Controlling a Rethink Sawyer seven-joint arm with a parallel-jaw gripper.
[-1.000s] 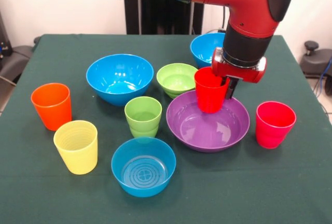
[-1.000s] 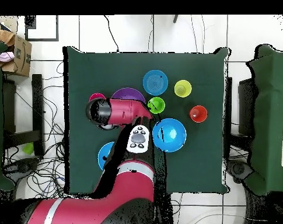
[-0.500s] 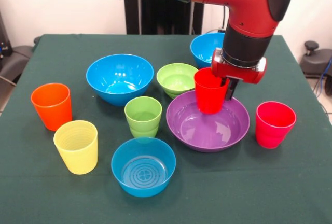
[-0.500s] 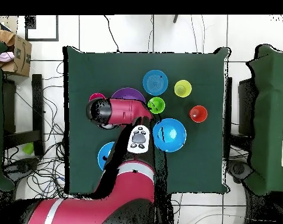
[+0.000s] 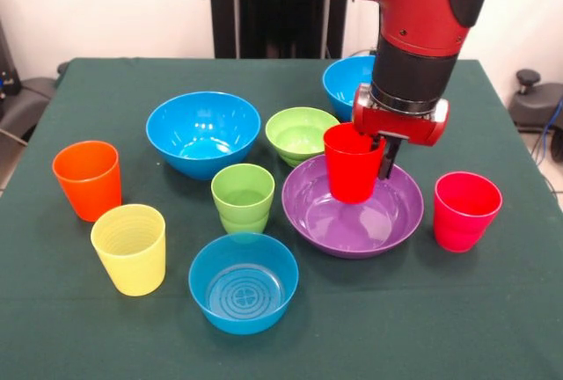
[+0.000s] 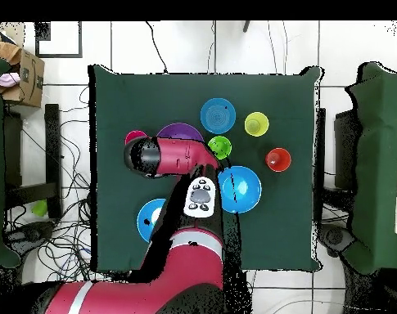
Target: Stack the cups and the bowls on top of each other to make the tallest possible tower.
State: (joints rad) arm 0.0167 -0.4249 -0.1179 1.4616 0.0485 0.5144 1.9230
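Observation:
My gripper is shut on the right rim of the red cup and holds it upright over the inside of the wide purple bowl. I cannot tell whether the cup's base touches the bowl. To the left stand the orange cup, the yellow cup and the light green cup. The pinkish-red cup is right of the purple bowl. A large blue bowl, a small green bowl, a small blue bowl and a second large blue bowl stand separately. In the overhead view the arm hides the gripper.
All the cups and bowls but the held red cup rest on a dark green tablecloth. Seen from overhead, the arm covers part of the purple bowl. Chairs stand beside the table, and a cardboard box sits at the upper left.
The gripper has moved the red cup slightly left and lower, from the purple bowl's back rim toward its middle. Nothing else has moved.

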